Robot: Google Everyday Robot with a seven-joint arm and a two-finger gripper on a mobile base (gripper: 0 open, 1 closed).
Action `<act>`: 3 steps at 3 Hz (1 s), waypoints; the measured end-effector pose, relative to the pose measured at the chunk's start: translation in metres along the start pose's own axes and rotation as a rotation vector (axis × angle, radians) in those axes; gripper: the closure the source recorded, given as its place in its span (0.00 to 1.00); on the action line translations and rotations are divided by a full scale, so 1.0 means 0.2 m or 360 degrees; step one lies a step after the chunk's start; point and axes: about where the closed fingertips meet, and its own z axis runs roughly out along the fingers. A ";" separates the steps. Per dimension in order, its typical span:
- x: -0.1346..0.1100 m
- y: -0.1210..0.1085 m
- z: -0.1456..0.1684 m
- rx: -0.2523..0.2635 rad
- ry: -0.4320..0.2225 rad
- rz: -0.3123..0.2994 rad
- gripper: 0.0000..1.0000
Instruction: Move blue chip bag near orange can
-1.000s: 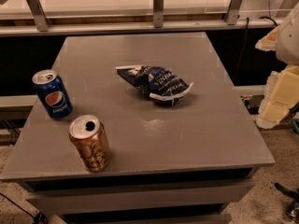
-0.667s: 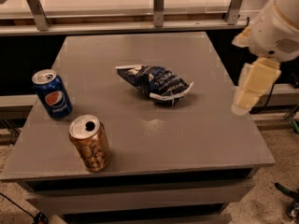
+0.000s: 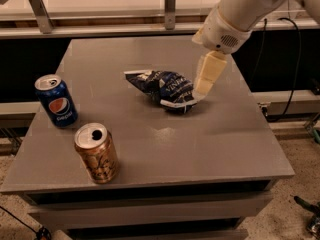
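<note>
The blue chip bag [image 3: 165, 88] is a crumpled navy foil bag with white lettering, lying near the middle of the grey table [image 3: 200, 144]. The orange can [image 3: 97, 153] stands upright at the front left, copper-coloured with a dark pattern and an opened silver top. My gripper [image 3: 202, 89] hangs down from the white arm [image 3: 240, 9] that reaches in from the upper right. It is at the bag's right end, just above or touching it. The bag and the orange can are well apart.
A blue Pepsi can [image 3: 56, 101] stands upright at the left side of the table, behind the orange can. Metal rails [image 3: 170, 4] run along the back. The table's right edge [image 3: 265, 114] drops to the floor, where cables lie.
My arm has swung in from the right edge of the view to over the table, and the gripper now sits at the bag's right end. The bag and both cans have not moved.
</note>
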 end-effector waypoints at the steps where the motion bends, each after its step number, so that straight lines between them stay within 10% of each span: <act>1: -0.16 -0.11 0.19 -0.0061 -0.0122 -0.0050 0.00; 3: -0.24 0.02 0.34 -0.0281 -0.0158 -0.0023 0.41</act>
